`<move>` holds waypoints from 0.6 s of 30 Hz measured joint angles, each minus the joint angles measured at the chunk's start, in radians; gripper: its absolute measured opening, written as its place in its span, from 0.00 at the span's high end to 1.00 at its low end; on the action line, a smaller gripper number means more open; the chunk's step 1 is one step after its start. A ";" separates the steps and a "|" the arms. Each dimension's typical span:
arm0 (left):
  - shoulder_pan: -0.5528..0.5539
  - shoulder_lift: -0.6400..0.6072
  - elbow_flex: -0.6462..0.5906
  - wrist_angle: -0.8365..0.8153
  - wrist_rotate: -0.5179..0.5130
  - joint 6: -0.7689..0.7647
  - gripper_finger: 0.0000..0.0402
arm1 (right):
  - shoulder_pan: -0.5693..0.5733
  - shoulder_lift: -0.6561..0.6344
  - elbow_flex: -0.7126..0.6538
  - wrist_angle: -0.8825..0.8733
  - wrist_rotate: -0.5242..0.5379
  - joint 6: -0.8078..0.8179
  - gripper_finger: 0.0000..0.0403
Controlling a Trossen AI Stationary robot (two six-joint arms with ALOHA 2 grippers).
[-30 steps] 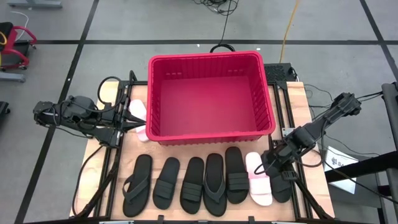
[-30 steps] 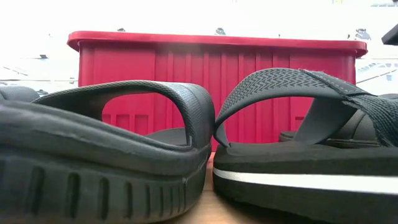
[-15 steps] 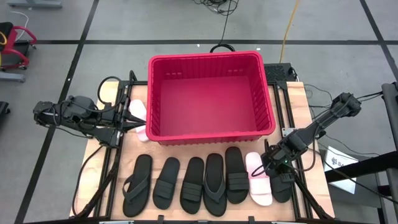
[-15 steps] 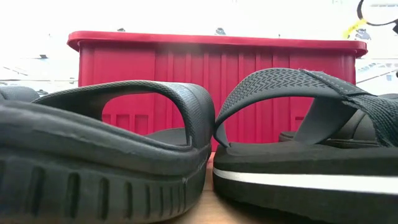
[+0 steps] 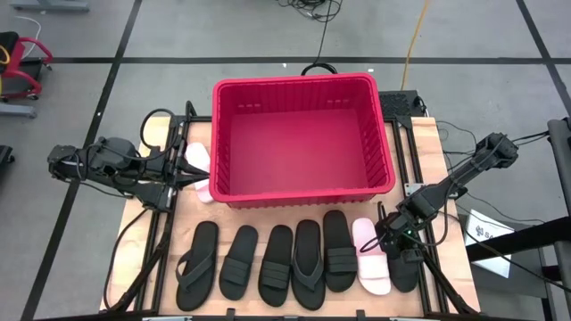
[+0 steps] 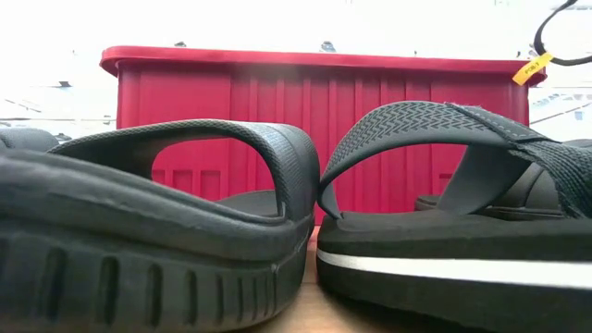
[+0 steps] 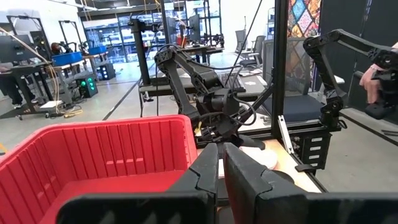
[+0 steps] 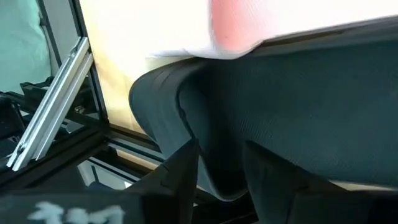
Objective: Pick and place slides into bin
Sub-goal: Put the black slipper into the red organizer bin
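The red bin [image 5: 303, 82] stands at the table's far middle, with nothing in it. Along the near edge lies a row of slides: several black ones [image 5: 277, 263] and a pale pink one [image 5: 370, 257]. At the row's right end lies one more black slide [image 5: 404, 273]. My right gripper [image 5: 398, 237] slants down over that slide's strap, open, its fingers [image 8: 184, 167] at the strap's edge. My left gripper [image 5: 191, 178] waits shut and level beside the bin's left wall, above a second pink slide [image 5: 198, 159]. My right gripper: its two fingers are at the strap of the rightmost black slide [image 8: 186, 118], coming from above at a slant. I cannot tell whether they touch it. The slide lies flat on the table.
The pink slide [image 8: 249, 25] lies right beside the black one. Black frame rails [image 5: 419, 192] run along the table's right side close to my right gripper. In the low view two black slides [image 6: 139, 213] fill the foreground before the bin [image 6: 314, 92].
My right gripper has come down toward the strap of the rightmost black slide and tipped more steeply downward. The slides and the bin have not moved.
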 joint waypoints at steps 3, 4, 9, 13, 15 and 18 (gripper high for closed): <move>0.000 0.000 0.000 0.000 0.000 0.002 0.94 | 0.000 0.000 -0.001 0.014 -0.004 -0.001 0.72; 0.000 0.000 0.000 0.000 0.000 0.002 0.94 | 0.000 0.000 -0.001 0.018 -0.004 -0.001 0.72; 0.000 0.000 0.000 0.000 0.000 0.002 0.94 | 0.000 0.000 -0.001 0.023 -0.006 -0.001 0.72; 0.000 0.000 0.000 0.000 0.000 0.002 0.94 | 0.000 0.000 -0.001 0.024 -0.007 -0.004 0.72; 0.000 0.000 0.000 0.000 -0.006 0.002 0.94 | 0.000 -0.002 -0.001 0.024 -0.008 -0.004 0.72; 0.000 0.000 0.000 0.000 -0.021 0.003 0.94 | -0.004 -0.006 -0.001 0.025 -0.011 0.005 0.73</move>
